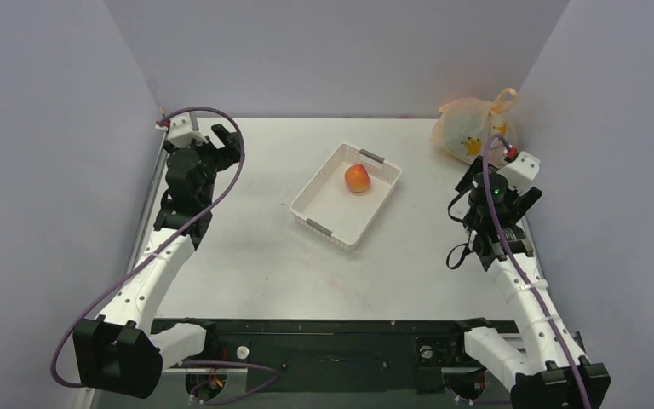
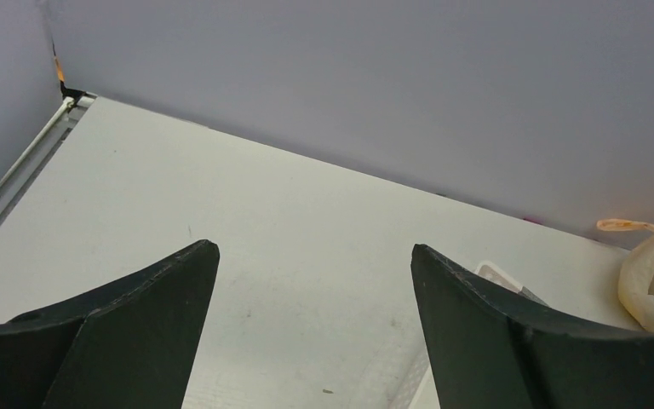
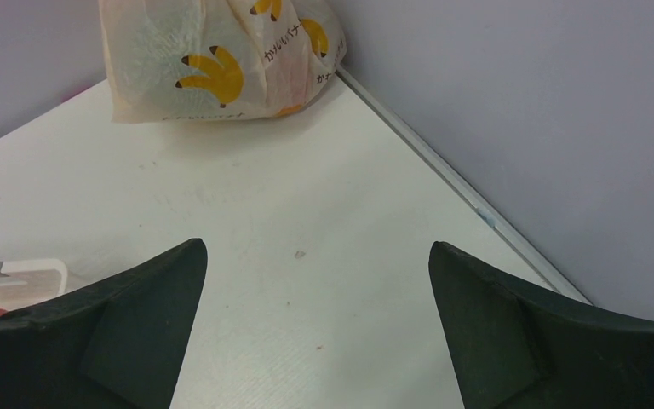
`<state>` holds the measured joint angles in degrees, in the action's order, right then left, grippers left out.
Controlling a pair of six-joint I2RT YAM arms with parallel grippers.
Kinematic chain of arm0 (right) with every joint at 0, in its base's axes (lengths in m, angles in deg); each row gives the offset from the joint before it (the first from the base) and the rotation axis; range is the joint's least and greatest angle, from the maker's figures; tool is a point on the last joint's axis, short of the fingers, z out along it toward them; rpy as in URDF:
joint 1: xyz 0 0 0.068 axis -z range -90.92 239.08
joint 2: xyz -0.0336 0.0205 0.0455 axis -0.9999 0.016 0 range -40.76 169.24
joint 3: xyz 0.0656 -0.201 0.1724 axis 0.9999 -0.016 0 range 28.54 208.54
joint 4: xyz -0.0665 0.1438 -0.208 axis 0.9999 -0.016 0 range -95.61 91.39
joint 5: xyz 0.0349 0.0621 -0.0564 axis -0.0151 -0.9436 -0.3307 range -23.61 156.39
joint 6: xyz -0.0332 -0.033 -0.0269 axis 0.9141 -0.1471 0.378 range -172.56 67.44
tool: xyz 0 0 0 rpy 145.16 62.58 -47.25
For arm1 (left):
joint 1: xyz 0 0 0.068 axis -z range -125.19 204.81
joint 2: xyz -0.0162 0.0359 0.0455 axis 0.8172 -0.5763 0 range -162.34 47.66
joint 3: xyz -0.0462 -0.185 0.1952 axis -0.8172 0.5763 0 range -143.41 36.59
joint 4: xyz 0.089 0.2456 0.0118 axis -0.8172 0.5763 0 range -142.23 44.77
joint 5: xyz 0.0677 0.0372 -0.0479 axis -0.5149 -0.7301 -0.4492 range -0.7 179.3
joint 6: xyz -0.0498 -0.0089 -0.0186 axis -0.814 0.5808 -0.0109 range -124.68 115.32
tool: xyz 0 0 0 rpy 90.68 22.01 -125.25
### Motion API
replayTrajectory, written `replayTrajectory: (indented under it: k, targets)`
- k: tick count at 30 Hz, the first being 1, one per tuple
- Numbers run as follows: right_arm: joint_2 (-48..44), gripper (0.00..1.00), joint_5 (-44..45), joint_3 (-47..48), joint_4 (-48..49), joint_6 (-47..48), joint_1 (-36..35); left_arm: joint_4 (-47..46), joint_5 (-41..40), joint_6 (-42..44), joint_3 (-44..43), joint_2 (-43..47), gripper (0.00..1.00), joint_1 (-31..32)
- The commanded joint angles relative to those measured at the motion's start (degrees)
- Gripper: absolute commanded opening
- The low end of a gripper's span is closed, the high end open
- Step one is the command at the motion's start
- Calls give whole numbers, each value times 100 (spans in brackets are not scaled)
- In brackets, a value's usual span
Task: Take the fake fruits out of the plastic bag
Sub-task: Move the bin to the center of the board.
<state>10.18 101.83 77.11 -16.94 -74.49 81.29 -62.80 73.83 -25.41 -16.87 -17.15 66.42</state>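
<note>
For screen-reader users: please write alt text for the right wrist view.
A translucent plastic bag printed with yellow bananas sits in the far corner of the white table. The right gripper stands open and empty in the foreground; the corner of a white basket shows at left.

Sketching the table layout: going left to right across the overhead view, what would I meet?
Open left gripper → white latticed plastic basket, holding a round orange-pink peach → crinkly pale-orange translucent plastic bag.
</note>
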Motion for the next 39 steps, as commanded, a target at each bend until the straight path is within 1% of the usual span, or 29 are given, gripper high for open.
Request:
replayTrajectory:
  k: [1, 2, 3, 4, 5, 6, 8, 11, 13, 16, 18, 21, 23, 27, 31, 34, 37, 39]
  targets:
    - [627, 100, -447, 257, 627, -540, 233, -223, 537, 45, -192, -7, 82, -55]
    - [715, 100, -637, 279, 624, -753, 282, -221, 811, 4, -164, 34, 82, -68]
    - [847, 100, -1097, 263, 612, -849, 347, -183, 941, -3, -169, 54, 82, -82]
    - [892, 100, -1384, 203, 769, -980, 348, -143, 1228, 27, -197, 107, 82, -77]
    - [947, 100, -1877, 20, 897, -1054, 329, -124, 1352, 35, -203, 130, 82, -58]
    - [976, 100, -2292, -77, 1137, -1249, 317, -167, 1737, 41, -173, 159, 82, -56]
    - [1100, 99, -2857, -283, 1387, -1577, 302, -384, 2214, 1, -100, 140, 82, -61]
    - [1347, 96, -3230, -589, 1792, -1942, 14, -453, 2590, -254, -138, 24, 82, -95]
    - [1475, 96, -3192, -850, 2175, -2153, -296, -399, 2899, -357, -211, -36, 82, -108]
    - [1918, 94, -3416, -1103, 2904, -2648, -601, -566, 2968, -439, -115, -59, 82, -131]
    - [2115, 93, -3427, -1110, 3192, -2856, -853, -637, 3035, -535, -98, -111, 82, -215]
    - [2281, 93, -3101, -1193, 3564, -3112, -1223, -594, 3225, -670, -167, -129, 82, -364]
    - [2487, 92, -3020, -1206, 3939, -3319, -1379, -773, 3226, -680, -69, -126, 82, -405]
    - [2973, 92, -2727, -1065, 4378, -3550, -1823, -721, 3165, -497, -68, -140, 82, -407]
    - [3677, 91, -2692, -661, 4740, -3797, -2152, -821, 3242, -629, -61, -205, 82, -505]
    - [4246, 90, -2558, -47, 4714, -3753, -2474, -810, 3297, -648, -76, -238, 82, -547]
    - [4767, 90, -2371, 441, 4907, -3965, -2842, -835, 3368, -687, -90, -200, 82, -558]
    - [5384, 90, -2288, 1020, 4994, -4134, -3031, -910, 3325, -666, -34, -182, 82, -558]
